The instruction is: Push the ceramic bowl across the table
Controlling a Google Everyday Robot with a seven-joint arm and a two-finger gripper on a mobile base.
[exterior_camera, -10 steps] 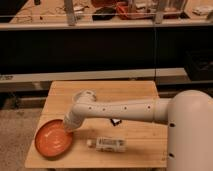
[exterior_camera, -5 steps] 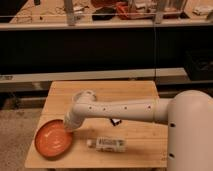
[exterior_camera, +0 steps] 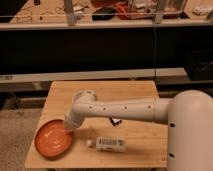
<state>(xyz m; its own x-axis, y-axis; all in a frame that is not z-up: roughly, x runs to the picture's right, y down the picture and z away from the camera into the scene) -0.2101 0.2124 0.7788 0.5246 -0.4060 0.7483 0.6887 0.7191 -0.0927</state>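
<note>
Down at the worktop's (exterior_camera: pixel 135 90) front-left corner sits the ceramic bowl (exterior_camera: pixel 51 138), round, shallow, smooth orange-red, open side up, with no long axis, on pale plank-grained wood; the end effector (exterior_camera: pixel 67 126), closed on nothing, is at its right rim

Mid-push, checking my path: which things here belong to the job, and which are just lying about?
Job:
ceramic bowl, near-left on the table
claw, shut, at the bowl's right rim

Lying about:
white bottle on its side
small dark item
</note>
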